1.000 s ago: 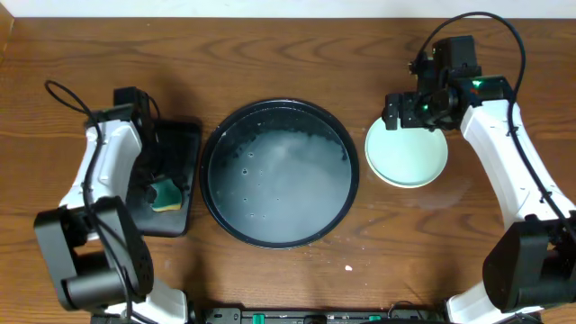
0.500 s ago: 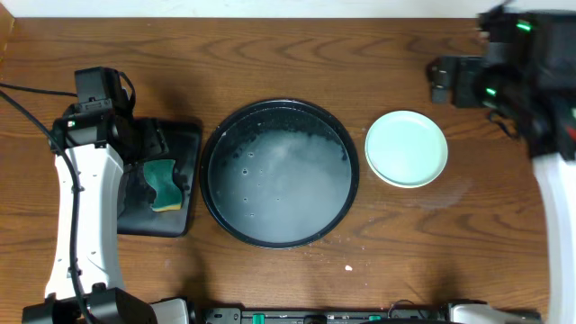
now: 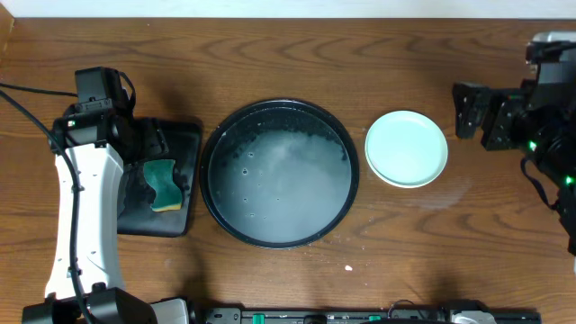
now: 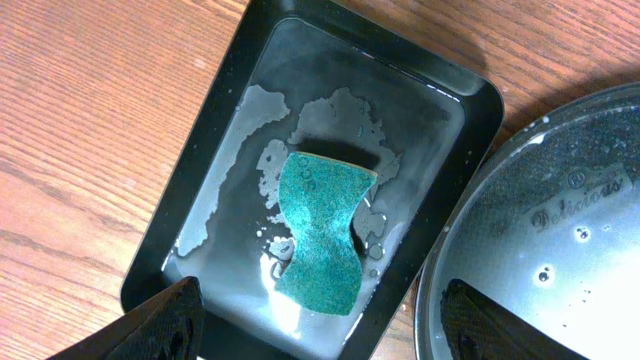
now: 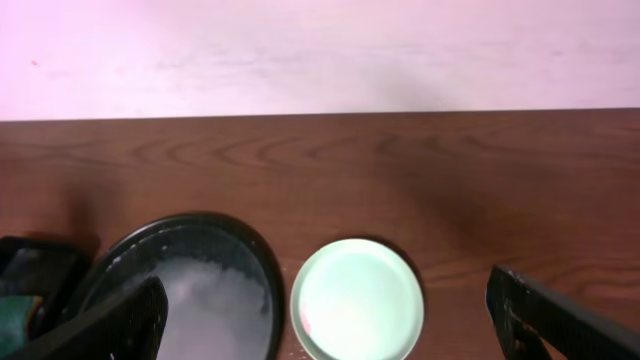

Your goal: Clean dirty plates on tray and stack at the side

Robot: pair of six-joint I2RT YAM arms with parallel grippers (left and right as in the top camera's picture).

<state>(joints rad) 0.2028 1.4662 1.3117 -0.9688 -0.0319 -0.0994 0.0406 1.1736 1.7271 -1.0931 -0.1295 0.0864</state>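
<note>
Your right gripper [image 3: 478,113] backed off to the right, well clear of the plates [image 3: 406,148], jaws wide, holding nothing. Plates sat on the table [image 3: 297,54] just right of the tray [image 3: 206,175]. Left gripper [image 4: 320,292] hung partly open, empty, over the sponge [image 4: 318,232].

My left arm [image 3: 85,207]: white shell, black joint housings, black cables looping off. My right arm [image 3: 513,117]: black blocks, green LEDs, black cable. Fingers [image 4: 165,320] matte black.
</note>
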